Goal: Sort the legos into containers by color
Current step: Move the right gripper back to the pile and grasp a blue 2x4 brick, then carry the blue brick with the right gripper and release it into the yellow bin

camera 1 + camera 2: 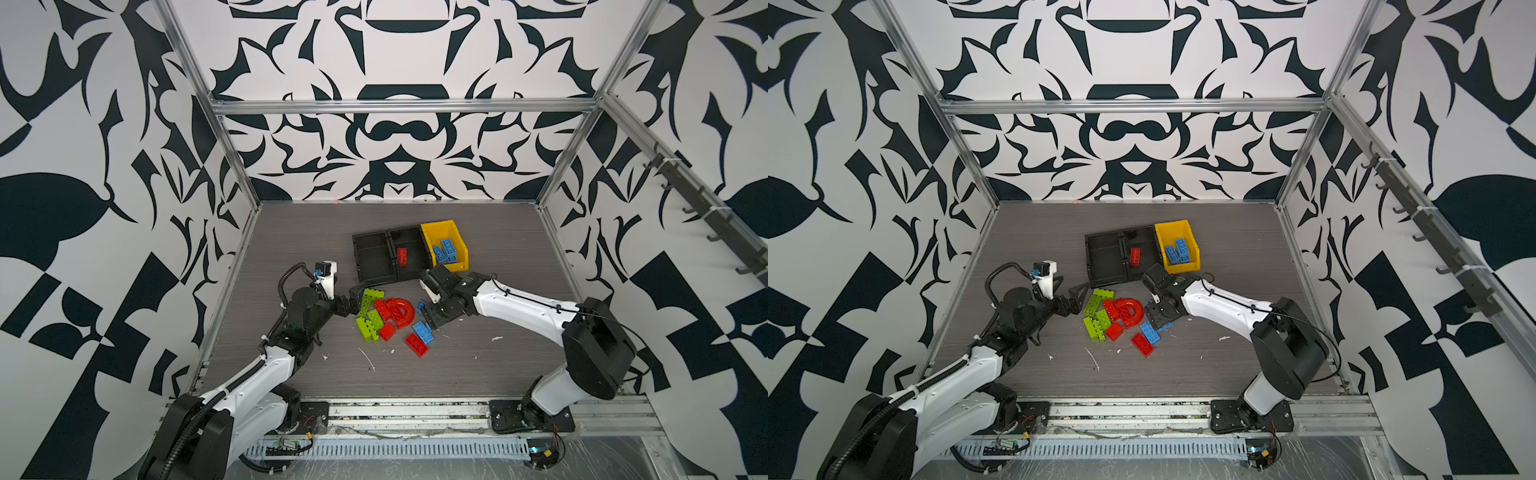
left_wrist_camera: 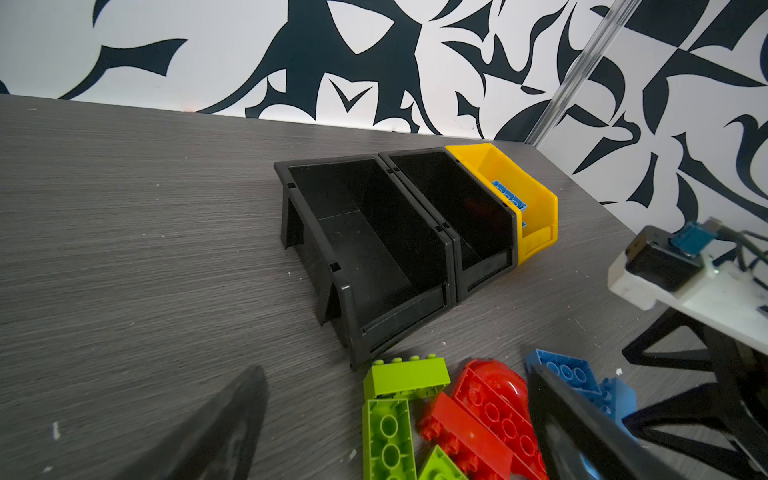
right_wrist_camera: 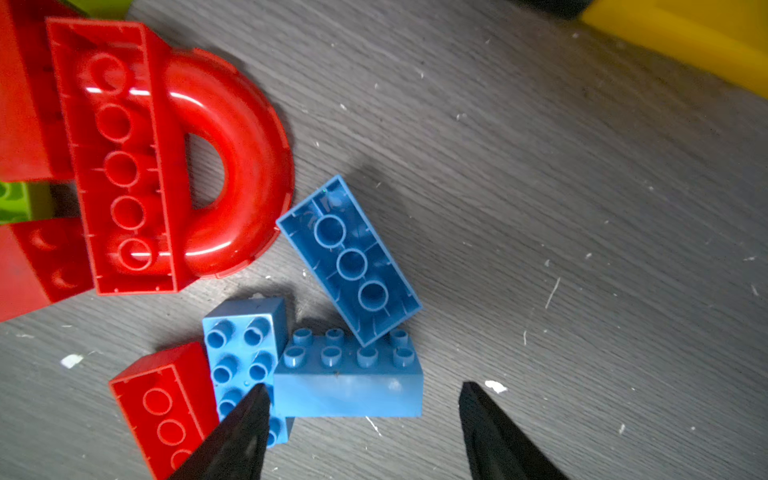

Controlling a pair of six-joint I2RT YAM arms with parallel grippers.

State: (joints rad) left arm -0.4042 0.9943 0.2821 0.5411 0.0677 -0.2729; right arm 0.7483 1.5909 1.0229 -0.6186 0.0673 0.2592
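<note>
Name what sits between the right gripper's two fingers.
A light blue brick lies between the fingers of the open right gripper, bare table showing beside one finger; the right wrist view shows it.

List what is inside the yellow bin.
The yellow bin holds only light blue bricks, about four, piled together. No red or green shows there. Their overlap hides the exact count and the bin floor under them.

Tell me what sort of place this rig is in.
Probably a lab test cell: an aluminium frame holds black-and-white patterned wall panels, and the left arm and right arm are mounted on a rail along the grey tabletop's front edge.
</note>
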